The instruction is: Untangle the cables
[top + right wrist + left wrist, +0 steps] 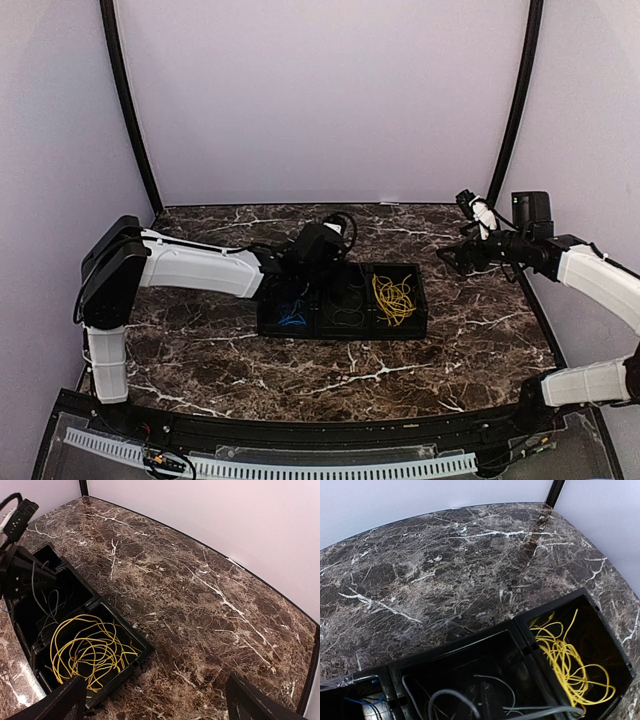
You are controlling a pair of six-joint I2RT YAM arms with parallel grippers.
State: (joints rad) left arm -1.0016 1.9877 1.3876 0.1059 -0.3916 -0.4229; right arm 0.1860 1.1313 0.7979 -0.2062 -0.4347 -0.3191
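The left tool [30, 572] is closed right down, low over the left half of a black three-compartment tray [340, 336]. A thin grey strand runs close by its tip, but I cannot tell whether it is pinched between the fingers. The right tool [155, 687] stands wide open and empty, raised over bare table [200, 350] to the right of the tray and well apart from it.

The cables lie in the tray, sorted by colour. The yellow cable [85, 650] is loosely coiled alone in the right compartment, the dark grey cables [470, 700] are in the middle one, and the blue cable [292, 318] is in the left one.

With the colours already apart, the separating looks mostly done, and the step in hand is probably the left tool's work among the grey and blue strands. The next move likely calls for a slow lift there, watching that no strand drags a neighbour over the divider, while the right tool waits out of the way
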